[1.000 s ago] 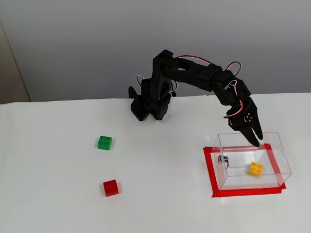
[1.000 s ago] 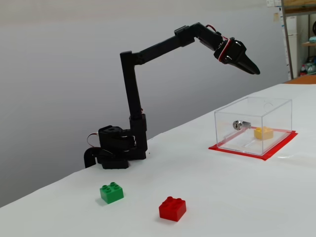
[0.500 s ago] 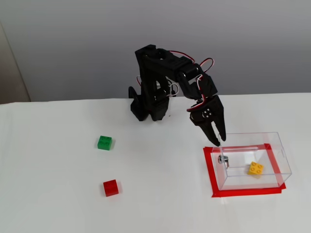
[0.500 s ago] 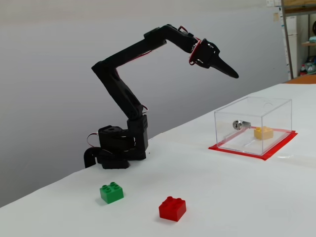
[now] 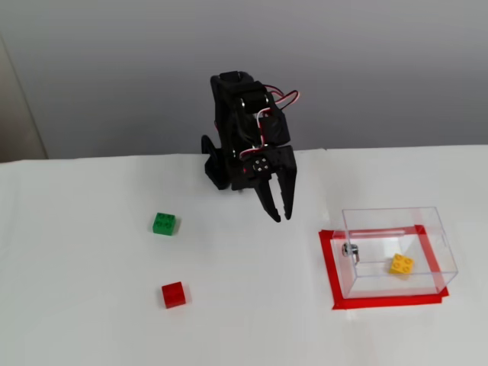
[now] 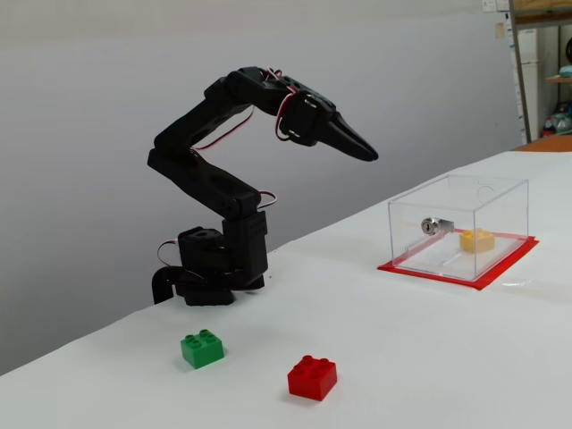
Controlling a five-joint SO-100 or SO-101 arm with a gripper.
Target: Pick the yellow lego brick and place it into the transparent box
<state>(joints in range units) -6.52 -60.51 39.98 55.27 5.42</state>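
Observation:
The yellow lego brick lies on the floor inside the transparent box, toward its right side; it also shows in the other fixed view through the box's clear wall. The box has a small metal fitting on its left wall. My black gripper hangs in the air to the left of the box, well clear of it, fingertips pointing down. It holds nothing. In a fixed view the fingertips stand a little apart, so it is slightly open.
The box stands on a red rectangle on the white table. A green brick and a red brick lie apart to the left of the arm. The arm's base stands at the table's back edge against a grey wall.

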